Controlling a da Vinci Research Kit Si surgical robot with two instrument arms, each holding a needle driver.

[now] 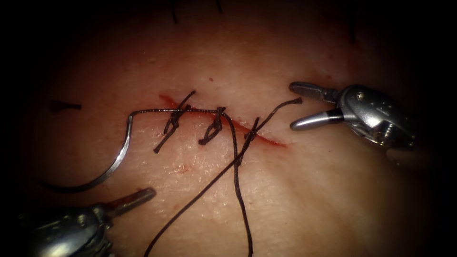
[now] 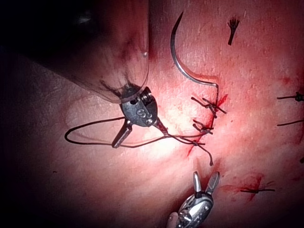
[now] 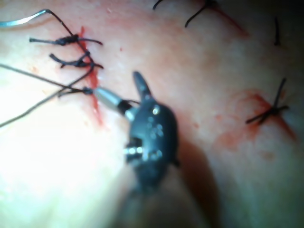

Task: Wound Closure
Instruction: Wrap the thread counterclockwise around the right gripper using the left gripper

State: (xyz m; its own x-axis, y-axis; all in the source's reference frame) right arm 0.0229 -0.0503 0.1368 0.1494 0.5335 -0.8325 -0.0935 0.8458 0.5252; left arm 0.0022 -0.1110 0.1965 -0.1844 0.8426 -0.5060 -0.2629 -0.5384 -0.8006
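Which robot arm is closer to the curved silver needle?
Left. The left arm's end effector sits just below the curved silver needle, which lies loose on the tissue left of the cut. The right arm's open end effector is far across the cut.

1. The needle (image 1: 121, 154) is thin polished metal with a bright sheen along its curve.
2. The thread (image 1: 235, 164) is dark, matt and finely braided.
3. The tissue (image 1: 304, 190) looks moist, pale and slightly pebbled, with glossy red fluid (image 1: 269, 139) in the cut.
4. The right claw (image 1: 304, 107) is smooth, shiny grey metal; the left claw (image 1: 131, 201) is duller metal.
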